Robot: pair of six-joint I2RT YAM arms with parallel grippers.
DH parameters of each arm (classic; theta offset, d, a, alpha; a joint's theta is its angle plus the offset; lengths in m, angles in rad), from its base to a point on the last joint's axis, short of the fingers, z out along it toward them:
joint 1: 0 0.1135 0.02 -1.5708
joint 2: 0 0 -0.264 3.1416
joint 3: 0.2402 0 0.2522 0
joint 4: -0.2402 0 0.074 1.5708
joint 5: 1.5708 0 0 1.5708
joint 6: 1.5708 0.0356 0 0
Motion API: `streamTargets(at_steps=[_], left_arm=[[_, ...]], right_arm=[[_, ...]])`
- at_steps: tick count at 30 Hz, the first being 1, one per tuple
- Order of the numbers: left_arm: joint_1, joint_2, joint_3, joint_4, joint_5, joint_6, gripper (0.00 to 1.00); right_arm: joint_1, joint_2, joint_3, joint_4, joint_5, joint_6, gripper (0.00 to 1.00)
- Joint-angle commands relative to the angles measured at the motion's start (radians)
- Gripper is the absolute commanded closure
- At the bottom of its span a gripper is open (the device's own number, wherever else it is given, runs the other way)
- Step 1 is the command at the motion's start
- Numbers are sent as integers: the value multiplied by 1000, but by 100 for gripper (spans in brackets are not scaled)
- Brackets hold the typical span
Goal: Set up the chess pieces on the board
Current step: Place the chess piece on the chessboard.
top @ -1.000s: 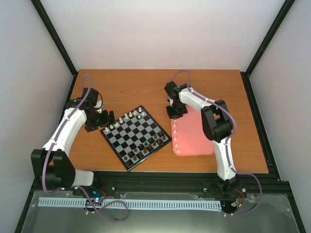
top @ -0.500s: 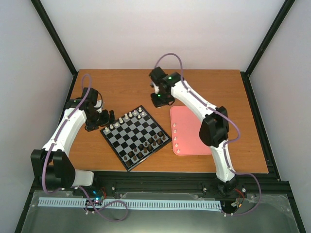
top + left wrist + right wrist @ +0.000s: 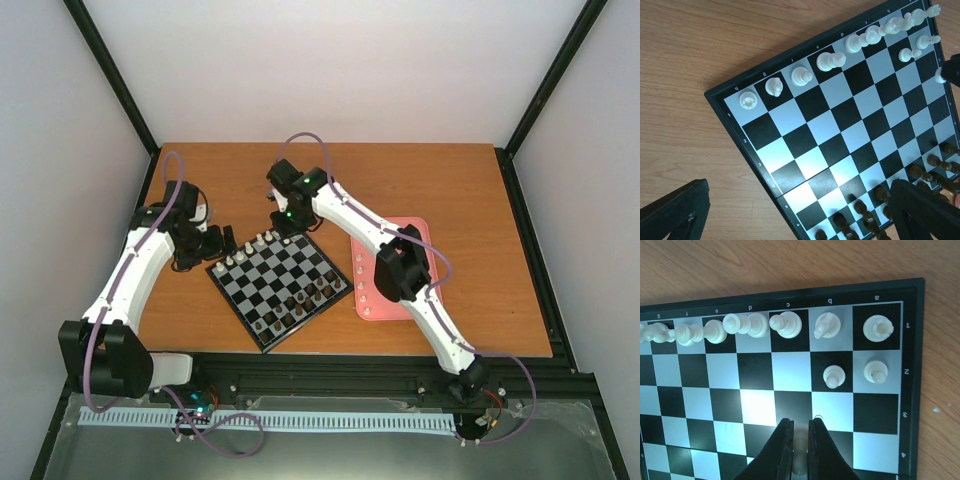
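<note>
Since a second ago, the right arm has swung off the pink tray point(image 3: 418, 248) to the far corner of the board point(image 3: 285, 270), where the right gripper point(image 3: 800, 422) hangs just above the squares, its fingers pressed together on a cream piece point(image 3: 799, 454). Other cream chess pieces point(image 3: 740, 325) fill the board's far-left edge row, with two more just inside it by that corner and several along the tray's left edge, while dark pieces point(image 3: 300, 305) crowd the near-right edge. At the board's left corner the left gripper point(image 3: 799, 190) hangs with its fingers spread wide and holds nothing.
</note>
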Motion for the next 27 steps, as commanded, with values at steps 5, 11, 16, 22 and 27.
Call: streamTargets(at_steps=[5,11,16,22,27], left_arm=[[9,-30,15,-17,13,-2,0],[10,-41,13,-23,6,5,0],[10,-51,5,-22,13,4,0],[9,-56,0,-23,15,4,0],[10,-56,0,-22,17,4,0]], right_arm=[[22,47,31,67,-57,2,97],[30,83,47,89,-79,10,97],[33,104,65,106,-72,18,97],[34,130,91,101,-69,21,97],[34,143,96,104,-69,24,97]])
